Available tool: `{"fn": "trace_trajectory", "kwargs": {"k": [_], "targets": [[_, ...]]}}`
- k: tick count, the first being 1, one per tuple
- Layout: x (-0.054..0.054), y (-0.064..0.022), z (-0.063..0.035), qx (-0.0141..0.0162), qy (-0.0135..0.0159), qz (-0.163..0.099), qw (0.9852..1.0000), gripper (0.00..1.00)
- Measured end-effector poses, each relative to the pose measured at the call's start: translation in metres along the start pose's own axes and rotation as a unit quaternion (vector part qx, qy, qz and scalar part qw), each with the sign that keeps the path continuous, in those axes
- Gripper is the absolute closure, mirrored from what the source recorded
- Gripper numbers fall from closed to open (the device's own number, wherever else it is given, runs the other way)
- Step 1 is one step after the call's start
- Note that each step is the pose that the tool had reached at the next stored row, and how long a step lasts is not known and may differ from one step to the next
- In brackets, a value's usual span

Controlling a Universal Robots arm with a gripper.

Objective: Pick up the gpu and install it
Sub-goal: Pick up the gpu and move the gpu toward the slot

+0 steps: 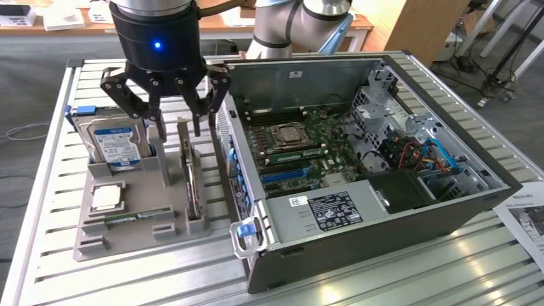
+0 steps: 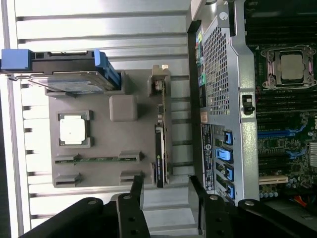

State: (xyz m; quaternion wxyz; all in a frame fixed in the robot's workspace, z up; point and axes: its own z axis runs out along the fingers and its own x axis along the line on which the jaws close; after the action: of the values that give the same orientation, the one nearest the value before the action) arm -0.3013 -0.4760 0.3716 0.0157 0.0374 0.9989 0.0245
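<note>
Pincer [image 1: 178,126] splayed, hovering over the upright gpu [image 1: 192,178].

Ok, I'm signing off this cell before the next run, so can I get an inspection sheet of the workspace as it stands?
Surface: slatted metal table carrying a grey holder and an open computer case.
Job's things: gpu stands on edge in the holder, not yet installed.
Clutter: hard drive, processor and memory stick sit in the holder; printed sheet at the exterior view's right edge.
Grippers: gripper open, above the gpu, fingers to either side of its top edge; contact cannot be told.
Cables: blue and red cables inside the case; a light cable on the floor.
Surroundings: wooden desks behind.
</note>
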Motion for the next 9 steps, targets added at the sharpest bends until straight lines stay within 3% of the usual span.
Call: {"fn": "trace_trajectory", "kwargs": {"k": [1,9], "targets": [[0.0,-0.0001,0.0012,0.0,0.0,0.0,1.0,0.47],[0.001,-0.0026,0.0152,-0.0006,0.0002,0.0,1.0,0.47]]}}
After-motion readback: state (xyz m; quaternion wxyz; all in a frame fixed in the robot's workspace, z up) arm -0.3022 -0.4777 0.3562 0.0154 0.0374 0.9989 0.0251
